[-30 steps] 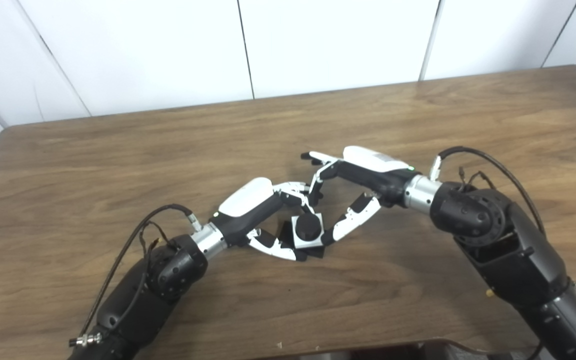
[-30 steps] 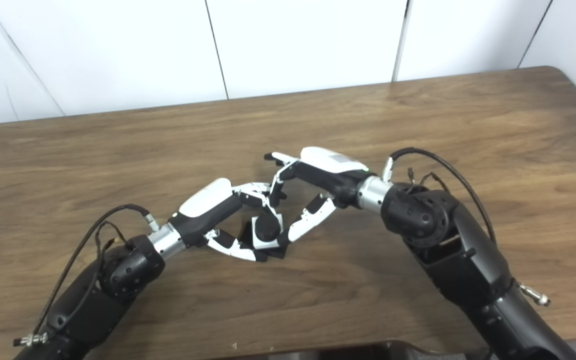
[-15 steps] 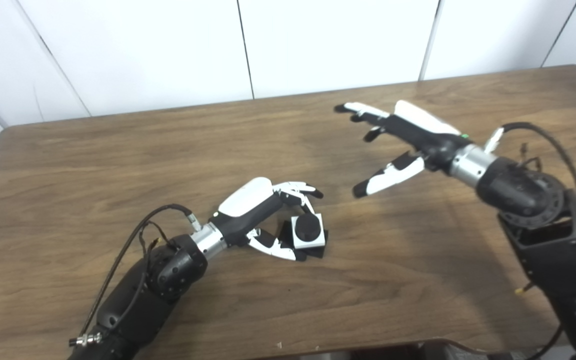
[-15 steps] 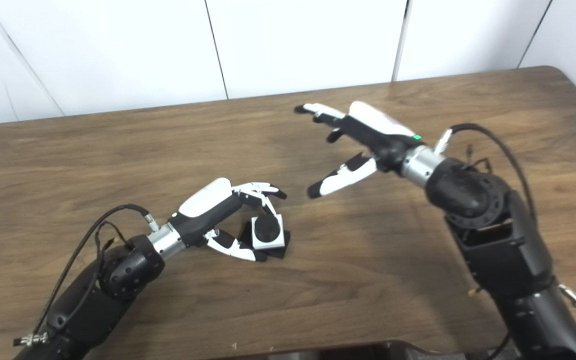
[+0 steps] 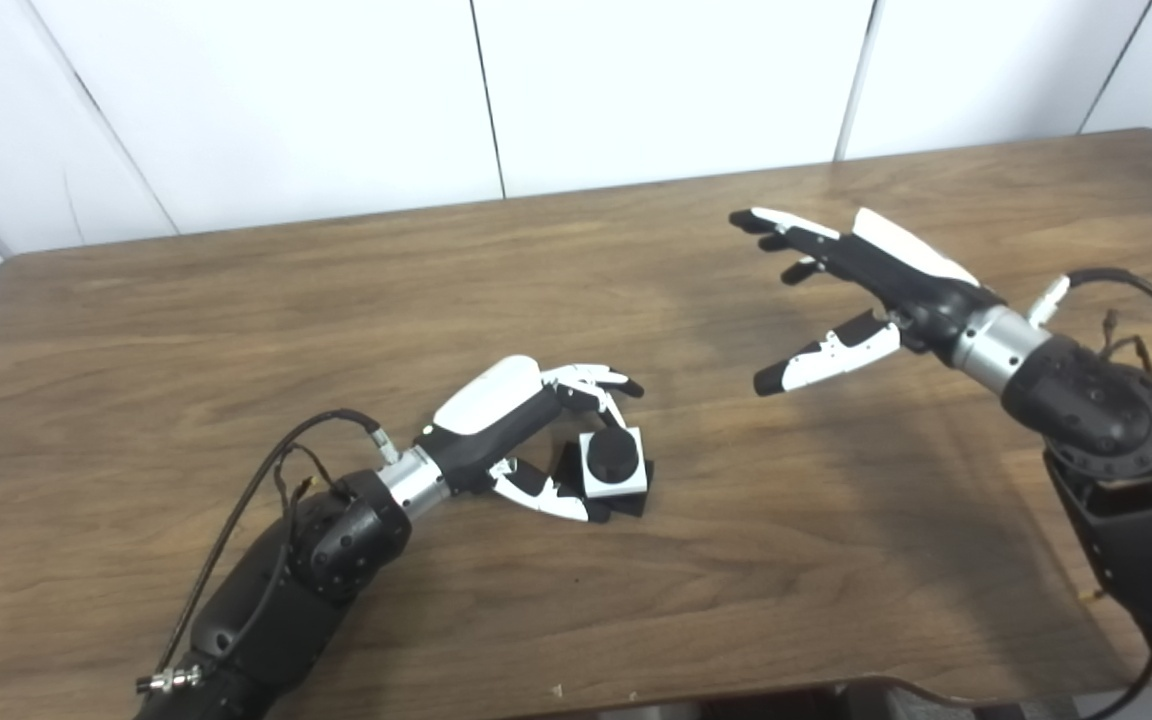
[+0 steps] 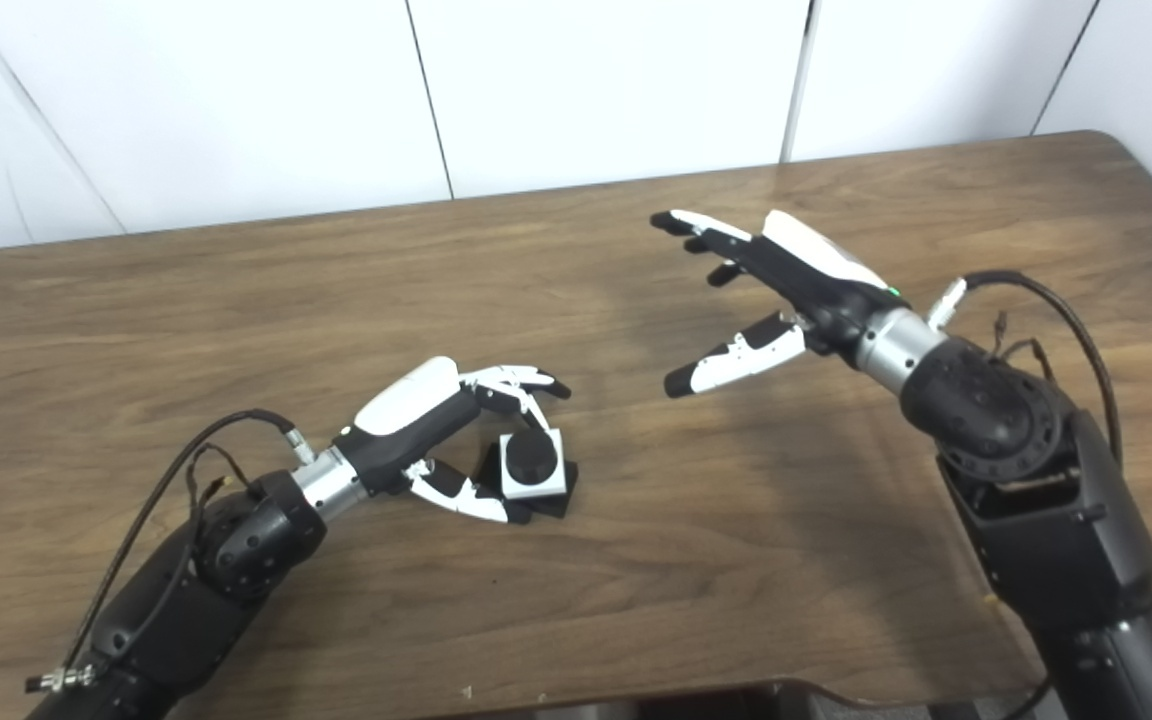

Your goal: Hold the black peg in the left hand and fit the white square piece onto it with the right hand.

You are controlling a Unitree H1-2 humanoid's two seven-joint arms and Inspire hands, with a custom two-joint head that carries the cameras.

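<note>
Near the middle of the wooden table [image 5: 236, 300], the black peg [image 5: 615, 452] is seen standing up through the white square piece [image 5: 616, 466], its black base gripped between fingers and thumb of the left hand [image 5: 536, 430]. Well apart to the right, the right hand [image 5: 841, 285] is held above the table, fingers spread, nothing in it.

Bright, even overhead light falls on the surface [image 5: 236, 330], with soft shadows under both arms, mild glare at its far right, and slight overall softness.
</note>
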